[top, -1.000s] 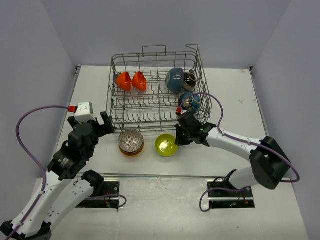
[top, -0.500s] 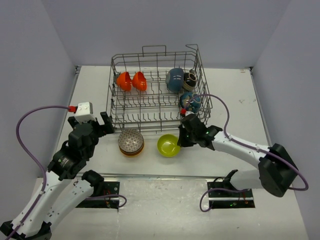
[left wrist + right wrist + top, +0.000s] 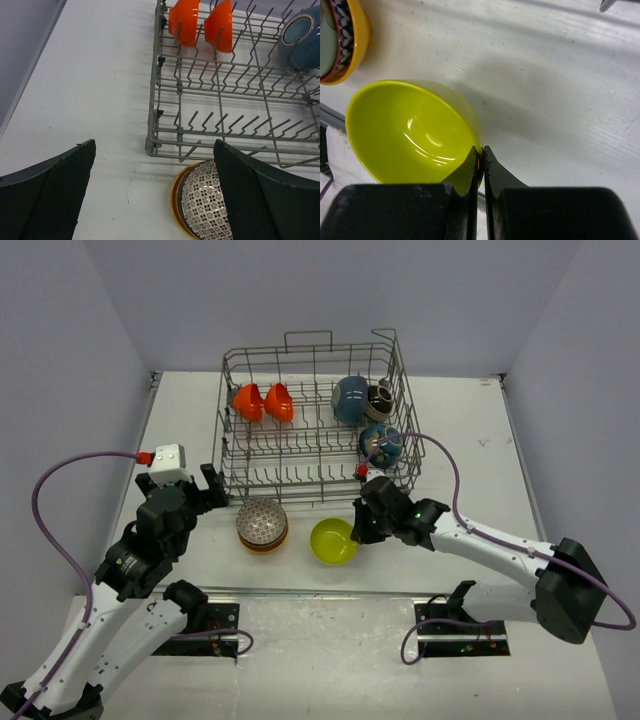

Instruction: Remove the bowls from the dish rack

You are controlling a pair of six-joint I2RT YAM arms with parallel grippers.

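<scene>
Two fingers (image 3: pixel 466 172) of your right gripper (image 3: pixel 481 152) are pinching the yellow-green bowl's (image 3: pixel 405 130) rim between them, likely for setting down, while your left gripper (image 3: pixel 152 165) is hanging wide open, empty.

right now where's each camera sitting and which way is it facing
Top external: above and behind the arms, looking down on table, rack, stack and yellow-green bowl; both arms show.
Left wrist: on the left arm, facing forward and down at the rack's near-left corner, orange bowls and stack; open left gripper frames it.
Right wrist: on the right arm, facing down at the yellow-green bowl; right gripper pinches its rim.
Shared: the stack shows in all three.
</scene>
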